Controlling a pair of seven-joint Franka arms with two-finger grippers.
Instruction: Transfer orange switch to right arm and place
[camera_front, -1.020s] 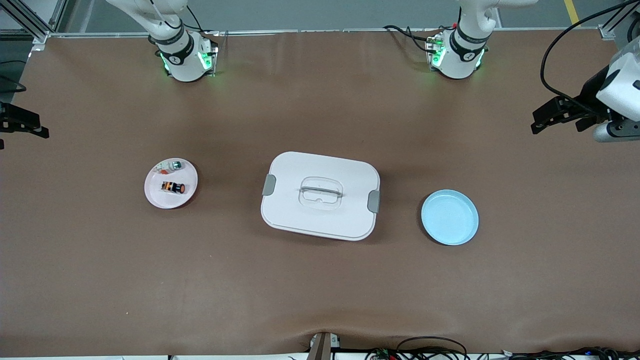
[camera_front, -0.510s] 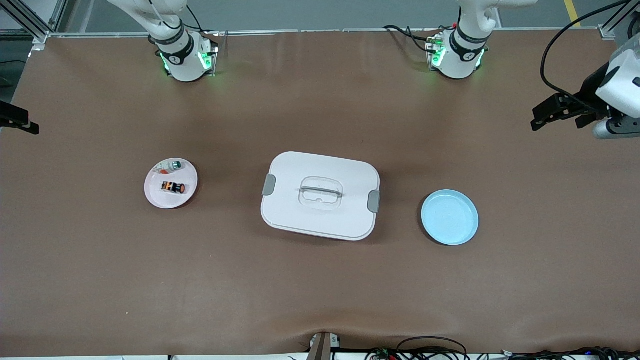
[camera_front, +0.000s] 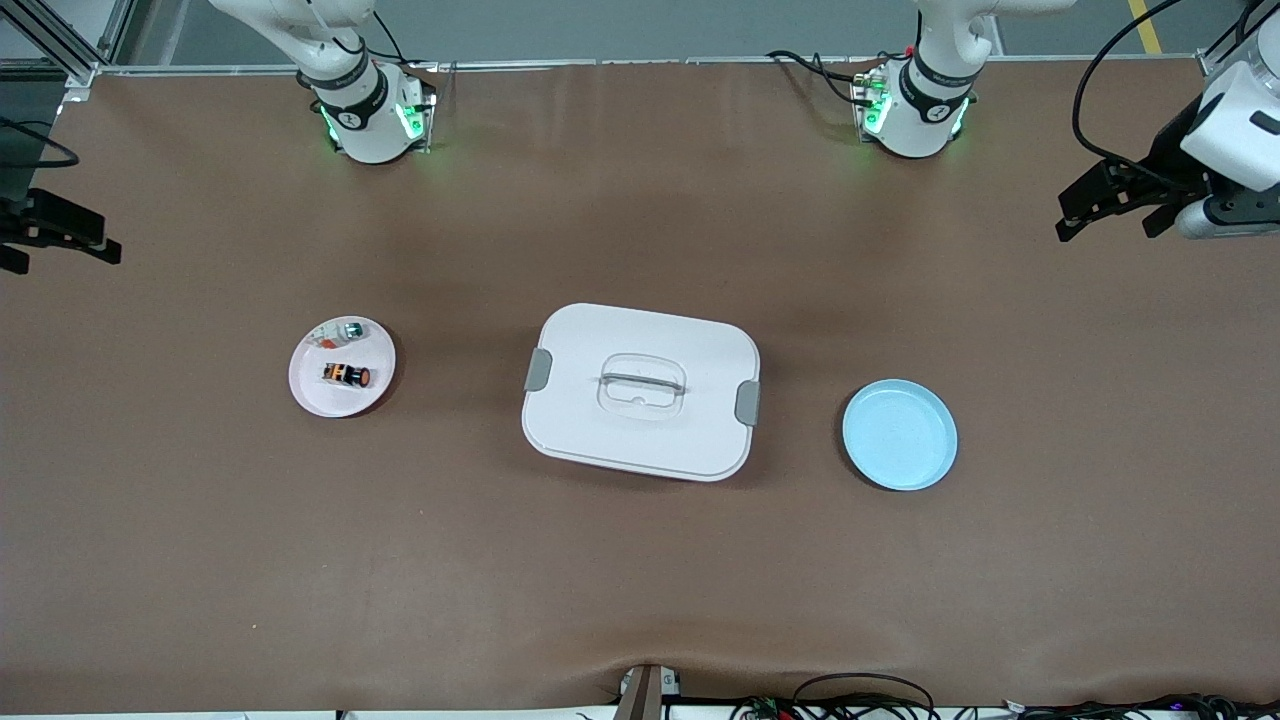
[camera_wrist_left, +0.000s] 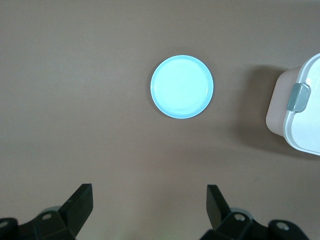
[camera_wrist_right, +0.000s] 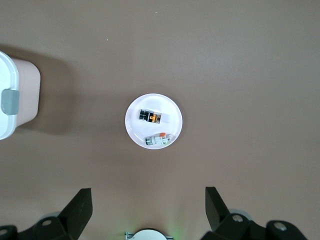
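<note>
Orange switch (camera_front: 346, 375) lies on its side in the small white plate (camera_front: 310, 392), left-centre of the front view, toward the right arm's end of the table. Orange cap end points toward the box. Nothing grips it. In the right wrist view the orange switch (camera_wrist_right: 150, 117) shows at frame centre in the plate (camera_wrist_right: 132, 127); its body reads as black with an orange patch, details too small to make out.

A small white-grey part (camera_front: 338, 331) shares that plate, farther from the front camera than the switch, just beside it; whether they touch is unclear. It also shows in the right wrist view (camera_wrist_right: 159, 140).

White lidded box (camera_front: 641, 391) sits mid-frame, grey latches on both short ends, clear handle on top. Both wrist views cut it off at a frame edge, only one corner with a latch visible.

Light blue plate (camera_front: 899, 434) sits right of centre, lower than the box's middle; it holds nothing visible.

Right gripper (camera_front: 60, 232) is at the front view's left edge, mostly cropped, up over the table edge. Its wrist view shows the fingers (camera_wrist_right: 80, 206) spread wide, gripping nothing.

Left gripper (camera_front: 1105, 205) is at the upper right edge, over bare table, arm body partly cropped. Its fingers (camera_wrist_left: 80, 201) are spread wide too, nothing between.
</note>
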